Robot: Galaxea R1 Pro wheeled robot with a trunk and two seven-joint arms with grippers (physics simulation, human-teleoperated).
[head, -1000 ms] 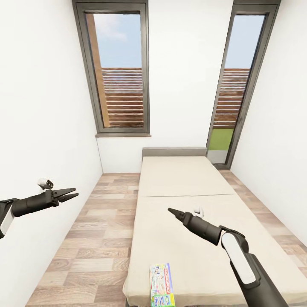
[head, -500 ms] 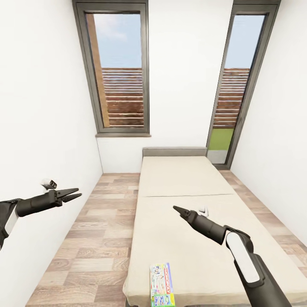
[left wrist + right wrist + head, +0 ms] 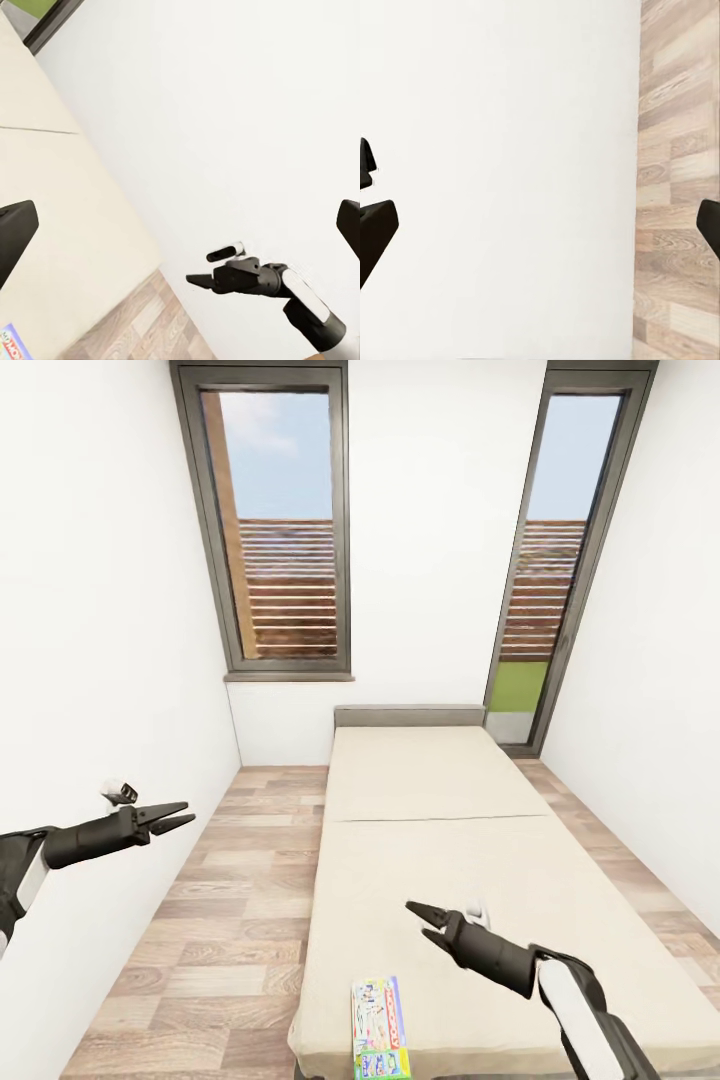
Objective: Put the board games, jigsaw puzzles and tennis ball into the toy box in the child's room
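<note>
Head and left wrist views show the board game [image 3: 380, 1028] on the bed [image 3: 440, 840]; both hands empty, spread.

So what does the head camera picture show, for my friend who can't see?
A bright flat board game lies at the near end of a long beige bed. The open right gripper hovers above the mattress; the open left gripper hangs over the wood-plank floor.

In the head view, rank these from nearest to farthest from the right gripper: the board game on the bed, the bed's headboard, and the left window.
From the right gripper:
1. The board game, lying at the foot end of the bed, just below and left of the gripper.
2. The headboard, at the bed's far end against the back wall.
3. The left window, high on the back wall, above and left of the headboard.
</note>
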